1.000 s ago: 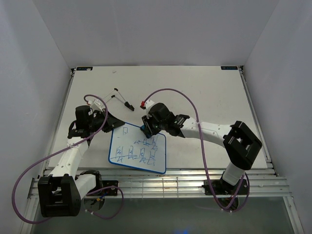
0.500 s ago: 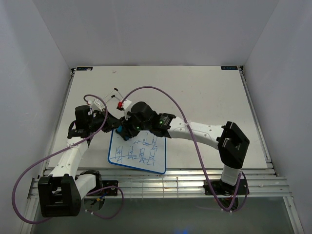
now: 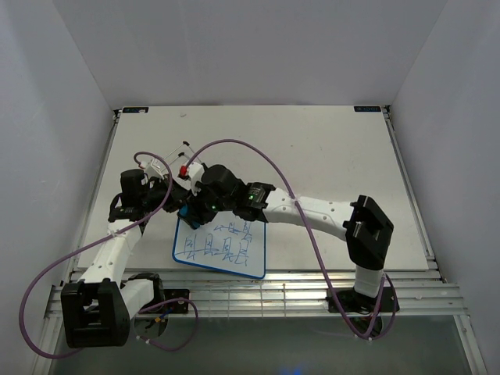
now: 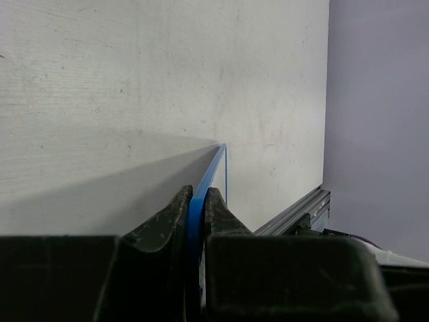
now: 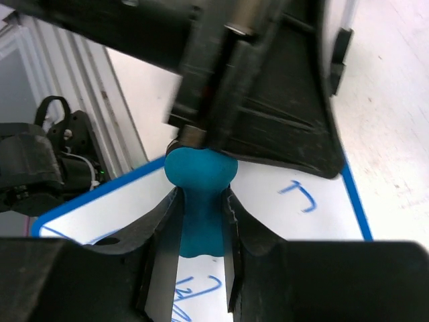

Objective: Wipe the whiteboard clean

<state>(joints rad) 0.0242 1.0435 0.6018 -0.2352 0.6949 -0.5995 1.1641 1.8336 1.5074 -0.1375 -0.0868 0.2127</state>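
Shifting leftward since a second ago: the right arm (image 3: 312,212), now reaching along the far edge of the board to its far-left corner. The left arm (image 3: 117,250) and the board are keeping their places.

- Table (image 3: 328,148), one. It is beneath the raised board.
- Arms, two, both working at the near-left part of the table.
- Whiteboard (image 3: 221,244), one. It is held up off the table, tilted and slightly skewed, near the table's near edge, left of centre. Blue scribbles (image 3: 226,248) are still covering its middle and near half, so the erasing looks to be at an early stage.
- Left gripper (image 4: 196,198), one. It is clenching the board's blue rim at the far-left side, holding the board up off the table for the wiping.
- Right gripper (image 5: 199,201), one. It is squeezing the eraser at its narrow waist and pointing it down at the far-left corner of the board.
- Eraser (image 5: 199,176), one, blue and bone-shaped. Its head is pressing close against the left gripper's housing, probably to reach marks near the rim.
- Thin dark item (image 3: 186,144), one, lying just beyond the grippers. It may be a marker, but it is too small to tell.
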